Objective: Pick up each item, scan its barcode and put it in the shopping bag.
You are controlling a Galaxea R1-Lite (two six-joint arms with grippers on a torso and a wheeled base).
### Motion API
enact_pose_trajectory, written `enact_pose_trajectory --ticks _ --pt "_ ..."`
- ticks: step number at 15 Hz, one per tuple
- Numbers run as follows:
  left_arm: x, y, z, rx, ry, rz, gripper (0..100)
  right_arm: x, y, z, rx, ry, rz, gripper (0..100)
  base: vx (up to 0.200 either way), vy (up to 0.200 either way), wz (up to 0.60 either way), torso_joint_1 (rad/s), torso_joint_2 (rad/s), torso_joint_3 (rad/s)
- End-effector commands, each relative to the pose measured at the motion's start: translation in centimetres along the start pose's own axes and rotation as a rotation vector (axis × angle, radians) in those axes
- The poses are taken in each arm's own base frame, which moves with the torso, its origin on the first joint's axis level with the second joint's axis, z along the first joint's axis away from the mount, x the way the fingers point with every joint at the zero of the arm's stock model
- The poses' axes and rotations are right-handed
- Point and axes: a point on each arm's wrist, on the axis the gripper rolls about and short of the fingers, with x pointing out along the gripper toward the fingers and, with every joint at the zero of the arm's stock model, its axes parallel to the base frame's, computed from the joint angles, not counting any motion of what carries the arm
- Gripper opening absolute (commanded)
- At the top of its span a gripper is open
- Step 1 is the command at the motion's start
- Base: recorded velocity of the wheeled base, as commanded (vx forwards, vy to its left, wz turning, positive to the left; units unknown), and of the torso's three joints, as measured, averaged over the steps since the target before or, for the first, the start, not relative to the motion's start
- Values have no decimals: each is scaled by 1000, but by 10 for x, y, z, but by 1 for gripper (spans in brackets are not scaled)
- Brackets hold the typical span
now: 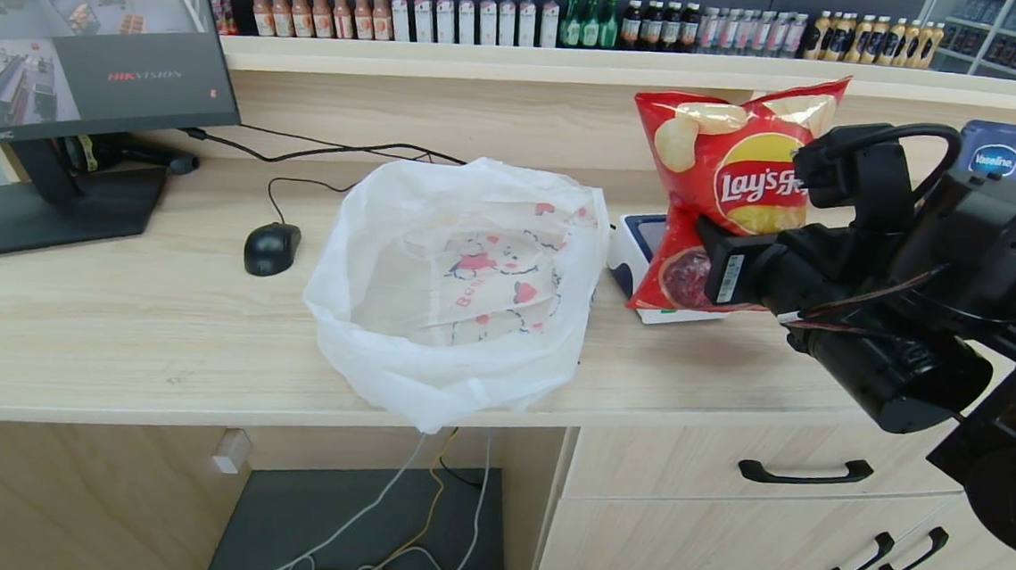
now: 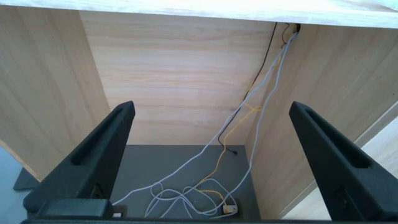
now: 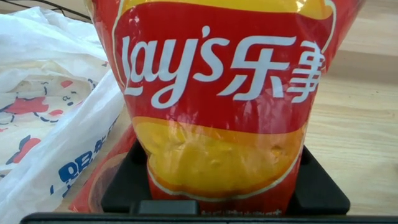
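Observation:
A red and yellow bag of chips (image 1: 730,184) stands upright in the air over a white and blue scanner (image 1: 631,249) on the wooden counter (image 1: 111,329). My right gripper (image 1: 738,261) is shut on the bag's lower part. In the right wrist view the chips bag (image 3: 217,124) sits between the dark fingers (image 3: 124,183). To its left lies the white shopping bag (image 1: 463,282) with its mouth open, also seen as the shopping bag (image 3: 43,118) beside the chips. My left gripper (image 2: 211,109) is open and holds nothing, below the counter, facing the recess with cables (image 2: 205,193).
A monitor (image 1: 79,31) stands at the far left with a handheld scanner (image 1: 124,153) under it and a black mouse (image 1: 271,248) nearby. A raised ledge with bottles (image 1: 580,22) runs behind. A blue card (image 1: 1005,150) stands at the right. Drawers (image 1: 803,471) are below the counter.

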Motion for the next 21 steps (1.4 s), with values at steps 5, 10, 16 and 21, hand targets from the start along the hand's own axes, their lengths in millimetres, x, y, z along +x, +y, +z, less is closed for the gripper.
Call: enact_pose_trajectory --ticks 5,10,16,21 --pt "0 0 0 0 0 0 100 -18 7 6 19 -33 17 0 0 0 0 0 0 0" --pt "0 0 0 0 0 0 100 -49 3 19 33 -149 41 0 0 0 0 0 0 0" --pt "0 0 0 1 0 0 100 -76 25 36 127 -265 160 0 0 0 0 0 0 0" --pt "0 0 0 3 0 -1 100 -82 21 50 162 -372 302 0 0 0 0 0 0 0"
